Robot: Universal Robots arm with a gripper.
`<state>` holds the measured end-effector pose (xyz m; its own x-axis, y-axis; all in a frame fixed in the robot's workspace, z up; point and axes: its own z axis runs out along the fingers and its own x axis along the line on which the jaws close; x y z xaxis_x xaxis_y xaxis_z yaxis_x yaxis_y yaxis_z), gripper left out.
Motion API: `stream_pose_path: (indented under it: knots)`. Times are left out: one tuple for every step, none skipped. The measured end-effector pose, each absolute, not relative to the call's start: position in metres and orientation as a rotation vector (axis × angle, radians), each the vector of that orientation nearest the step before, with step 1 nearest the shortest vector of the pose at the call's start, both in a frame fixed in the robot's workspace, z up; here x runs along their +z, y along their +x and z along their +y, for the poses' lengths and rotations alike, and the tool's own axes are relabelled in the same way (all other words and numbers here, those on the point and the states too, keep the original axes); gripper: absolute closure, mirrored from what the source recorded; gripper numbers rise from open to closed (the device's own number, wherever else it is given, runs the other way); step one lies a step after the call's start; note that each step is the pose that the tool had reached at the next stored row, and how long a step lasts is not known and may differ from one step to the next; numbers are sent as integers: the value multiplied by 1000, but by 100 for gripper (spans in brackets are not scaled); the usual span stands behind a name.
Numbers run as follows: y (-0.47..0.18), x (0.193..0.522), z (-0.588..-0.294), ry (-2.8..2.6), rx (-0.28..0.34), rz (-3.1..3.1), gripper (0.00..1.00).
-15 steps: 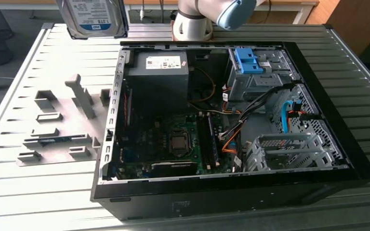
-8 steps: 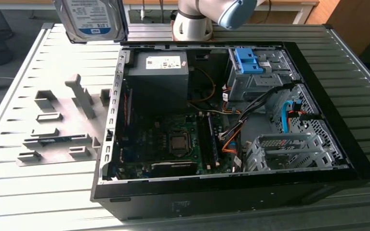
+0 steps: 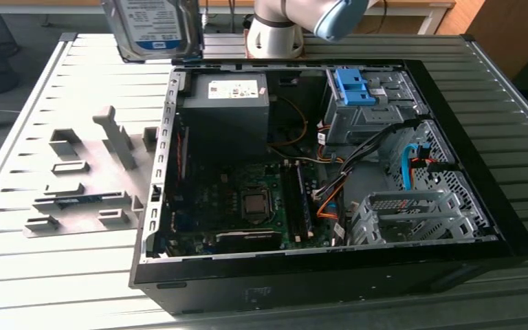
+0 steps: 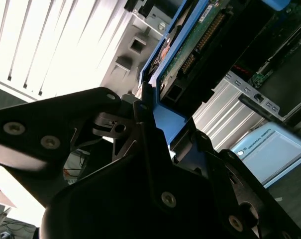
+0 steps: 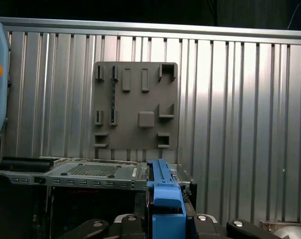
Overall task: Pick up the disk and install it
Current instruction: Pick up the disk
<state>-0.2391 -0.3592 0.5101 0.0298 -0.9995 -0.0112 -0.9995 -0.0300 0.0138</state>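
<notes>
Step in hand: carry phase, by my read. The pick-up looks done and the install isn't. In the exterior view the disk [image 3: 149,27] hangs in the air, label to the camera, beyond the far edge of the computer case [image 3: 484,172] toward the exterior view's left, near the arm base [image 3: 273,34]. It's clear of the table [image 3: 25,275] and the grey holder plate [image 3: 85,172].

The gripper [image 4: 162,117] is clamped on the disk. In the second wrist view the black fingers [image 4: 143,112] pinch the blue side rail w/ no gap showing, and the green circuit board of the disk [image 4: 190,45] sticks out past them. In the first wrist view the blue rail runs up between the jaws.

Getting it in likely calls for squaring the rails w/ a drive cage [image 3: 411,216] inside the case and avoiding the loose cables [image 3: 333,196]. Can't tell which bay is meant.
</notes>
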Motion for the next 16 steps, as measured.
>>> stream_pose_path:
  knots:
    - [-235,510,-359,2253,-28,-2186,64]
    - [-230,510,-359,2253,-28,-2186,64]
    - [-226,510,-359,2253,-28,-2186,64]
    - [-222,510,-359,2252,-28,-2186,64]
    - [-219,510,-359,2253,-28,-2186,64]
    - [-216,510,-359,2253,-28,-2186,64]
    - [-215,510,-359,2253,-28,-2186,64]
    - [-214,510,-360,2253,-28,-2186,64]
    - [-214,510,-360,2253,-28,-2187,64]
    - [-214,510,-361,2252,-28,-2187,64]
    - [-214,510,-362,2252,-28,-2187,64]
    - [-214,510,-364,2251,-28,-2188,64]
    - [-213,510,-366,2251,-28,-2188,64]
    - [-213,510,-368,2251,-28,-2188,64]
    - [-213,510,-371,2251,-28,-2188,64]
    - [-213,510,-373,2250,-28,-2189,64]
